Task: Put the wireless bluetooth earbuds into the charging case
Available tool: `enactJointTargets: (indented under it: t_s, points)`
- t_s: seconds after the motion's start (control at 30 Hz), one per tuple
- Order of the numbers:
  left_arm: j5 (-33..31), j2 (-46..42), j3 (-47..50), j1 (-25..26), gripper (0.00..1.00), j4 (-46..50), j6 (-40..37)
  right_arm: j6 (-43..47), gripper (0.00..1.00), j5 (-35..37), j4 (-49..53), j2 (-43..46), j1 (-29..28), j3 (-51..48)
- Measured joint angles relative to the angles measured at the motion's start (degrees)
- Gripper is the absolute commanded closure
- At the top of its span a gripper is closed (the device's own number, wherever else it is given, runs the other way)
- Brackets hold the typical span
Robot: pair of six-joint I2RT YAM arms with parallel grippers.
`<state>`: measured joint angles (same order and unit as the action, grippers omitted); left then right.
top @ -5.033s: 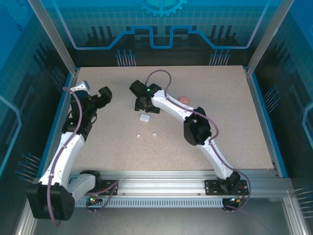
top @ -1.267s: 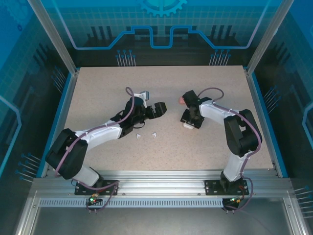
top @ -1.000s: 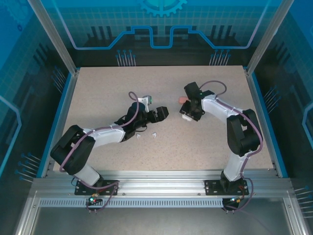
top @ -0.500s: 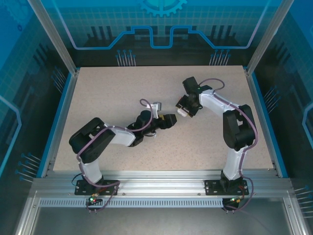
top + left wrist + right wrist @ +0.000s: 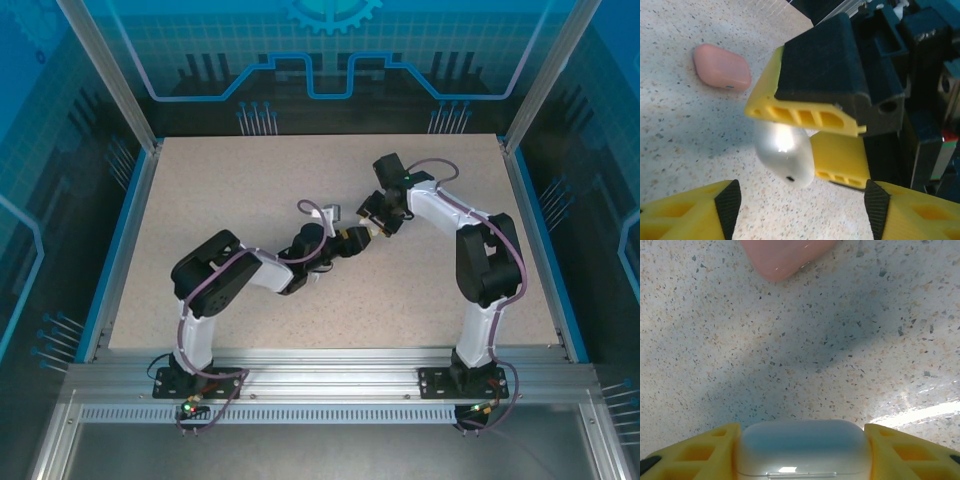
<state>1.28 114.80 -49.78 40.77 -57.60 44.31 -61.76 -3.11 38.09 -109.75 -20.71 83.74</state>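
Mid-table, right gripper point(image 5: 802, 455) clamps white case point(image 5: 785, 155); left gripper point(image 5: 800, 205) gapes just short. Open table point(image 5: 250, 180) around; pink case point(image 5: 785, 255) apart.

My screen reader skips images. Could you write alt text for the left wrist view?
The right pincer grips a white case over the speckled table, just ahead of the open left pincer. A closed pink case lies on the table beyond.

Where I work: speckled beige tabletop point(image 5: 220, 190), boxed in blue.
Translucent blue wall panels point(image 5: 330, 60) with circuit lines surround me on silver aluminium posts point(image 5: 108, 80); a slotted aluminium rail point(image 5: 330, 385) edges the near side.
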Motion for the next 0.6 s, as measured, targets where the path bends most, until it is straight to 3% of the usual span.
enactJointTargets:
  t_s: [0.6]
  points:
    - [-0.7,4.3,-4.2,0.0,0.45,-1.1,0.9,-0.2,0.45,-1.9,0.0,0.0,0.2,0.0]
